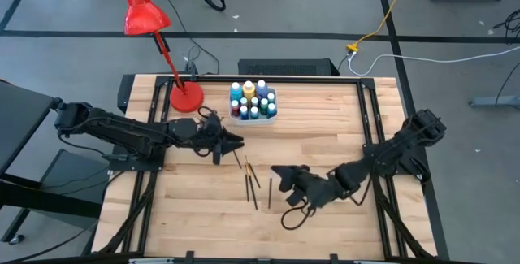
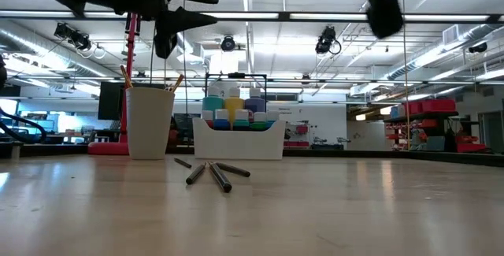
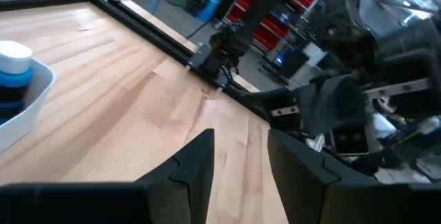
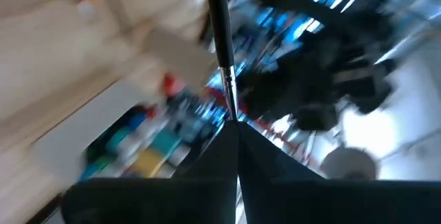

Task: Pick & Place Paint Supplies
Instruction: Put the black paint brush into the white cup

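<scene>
Arms reach inward above the surface (image 1: pixel 325 134): right claw (image 1: pixel 280 176) clamped on a paintbrush (image 4: pixel 222 41), raised near the loose brushes (image 1: pixel 252 184) lying mid-surface. Left claw (image 1: pixel 236 142), fingers (image 3: pixel 196 162) apart and holding nothing, hovers beside the white tray (image 1: pixel 272 116) of paint bottles (image 1: pixel 252 101), near the red lamp (image 1: pixel 185 97).

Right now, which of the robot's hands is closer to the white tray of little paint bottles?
The left. Its hand hovers just in front of the white tray, on the lamp side. The right hand is farther out, past the loose brushes, pinching a brush.
</scene>
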Tool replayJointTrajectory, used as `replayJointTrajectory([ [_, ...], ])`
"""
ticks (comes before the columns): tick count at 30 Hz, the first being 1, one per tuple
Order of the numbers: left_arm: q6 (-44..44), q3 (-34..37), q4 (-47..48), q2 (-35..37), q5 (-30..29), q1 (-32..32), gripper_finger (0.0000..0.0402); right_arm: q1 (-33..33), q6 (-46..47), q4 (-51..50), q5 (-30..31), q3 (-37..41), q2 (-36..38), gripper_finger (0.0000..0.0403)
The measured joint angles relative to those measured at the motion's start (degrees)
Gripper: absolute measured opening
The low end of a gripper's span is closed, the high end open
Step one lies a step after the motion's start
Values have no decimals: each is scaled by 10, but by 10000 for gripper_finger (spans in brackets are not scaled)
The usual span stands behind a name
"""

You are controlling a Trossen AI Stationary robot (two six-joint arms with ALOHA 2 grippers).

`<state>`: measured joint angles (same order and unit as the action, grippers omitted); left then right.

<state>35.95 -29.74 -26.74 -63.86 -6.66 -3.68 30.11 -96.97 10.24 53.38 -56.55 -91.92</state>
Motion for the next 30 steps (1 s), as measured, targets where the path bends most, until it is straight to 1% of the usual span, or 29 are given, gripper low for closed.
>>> replayJointTrajectory([
  [5,-4,0,-2,0,4,-5,147,-53,-83,138,-143,0,0,0],
  [8,11,0,-2,0,2,-5,154,-85,-119,166,-215,0,1,0],
  [10,12,0,-2,0,2,-5,164,-102,-131,164,-243,0,1,0],
  [18,17,0,-2,0,1,-4,214,-156,-176,152,-260,0,1,0],
  [23,20,0,-14,0,8,-4,228,-193,-233,190,-268,0,1,0],
  [28,0,0,-51,0,-1,-4,229,-229,-275,268,-324,0,1,0],
  [30,-8,0,-72,0,-1,-4,229,-240,-275,283,-352,0,1,0],
])
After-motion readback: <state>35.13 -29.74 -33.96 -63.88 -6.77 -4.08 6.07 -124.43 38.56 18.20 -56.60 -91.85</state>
